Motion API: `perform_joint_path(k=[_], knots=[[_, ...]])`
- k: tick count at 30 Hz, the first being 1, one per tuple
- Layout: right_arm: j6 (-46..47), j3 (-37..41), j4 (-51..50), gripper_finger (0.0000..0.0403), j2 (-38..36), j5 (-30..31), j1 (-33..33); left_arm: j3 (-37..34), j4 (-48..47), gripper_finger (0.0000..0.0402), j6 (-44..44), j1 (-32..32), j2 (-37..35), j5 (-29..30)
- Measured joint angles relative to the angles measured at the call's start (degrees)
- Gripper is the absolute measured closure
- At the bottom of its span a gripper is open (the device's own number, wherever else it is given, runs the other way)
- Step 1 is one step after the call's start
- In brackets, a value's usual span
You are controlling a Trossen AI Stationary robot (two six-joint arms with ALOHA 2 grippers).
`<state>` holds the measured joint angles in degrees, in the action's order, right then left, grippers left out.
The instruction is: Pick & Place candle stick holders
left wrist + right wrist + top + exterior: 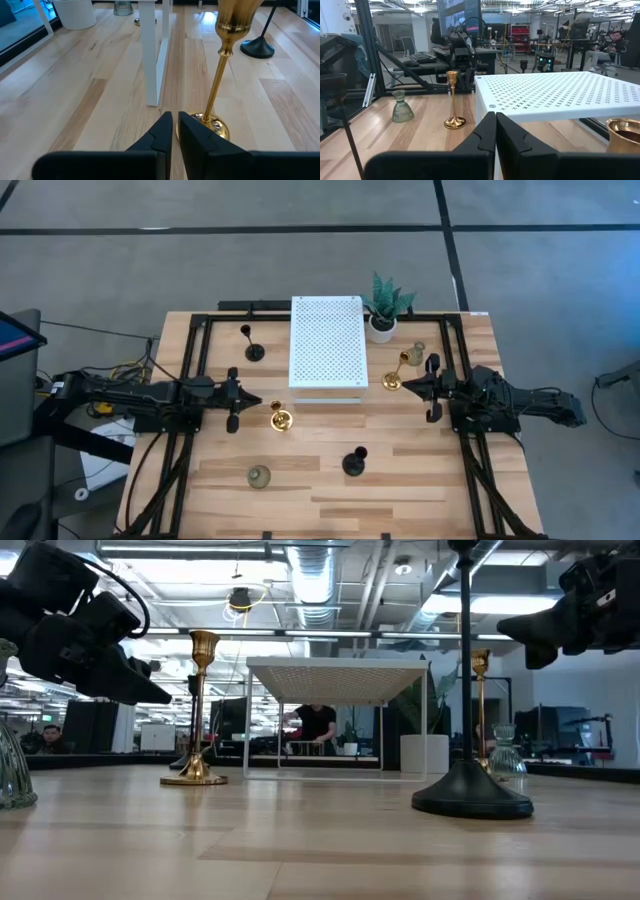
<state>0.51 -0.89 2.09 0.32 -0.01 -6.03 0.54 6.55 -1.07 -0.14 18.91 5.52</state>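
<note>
Six candle holders stand about the wooden table (420, 480), all upright, none held. Nearest the front edge are a squat green glass holder (259, 476) toward the left and a slim black holder (354, 463) toward the right, well apart from each other. Farther in, a gold holder (280, 419) stands just off the tip of the left gripper (250, 402), which hovers above the table with its fingers (162, 132) nearly together, only a thin slit between them, gripping nothing. In the left wrist view the gold stem rises just beyond and to one side of those fingers, not between them. Level with it on the other side, the right gripper (408, 387) hangs clear of the table with its fingers pressed shut and empty. Just beside its tip stands the second gold holder (394, 380), and near that the second green glass holder (416, 354). Between the two arms, a white perforated stand (327, 343) sits on thin legs in the middle of the table. Beyond the left gripper, near the back left, stands the second black holder (254, 349). At the back, just right of the stand, is a small green plant in a white pot (384, 307). In the room behind the table, a person in dark clothes (318, 725) shows under the stand in the low view.
</note>
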Motion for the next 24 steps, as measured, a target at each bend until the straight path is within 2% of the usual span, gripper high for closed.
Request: perform_joint_path(k=[24], knots=[[-0.01, 0.0, 0.0, 0.0403, 0.0, 0.0, 0.01, 0.0, 0.23, 0.0372, -0.12, 0.0, 0.01, 1.16]])
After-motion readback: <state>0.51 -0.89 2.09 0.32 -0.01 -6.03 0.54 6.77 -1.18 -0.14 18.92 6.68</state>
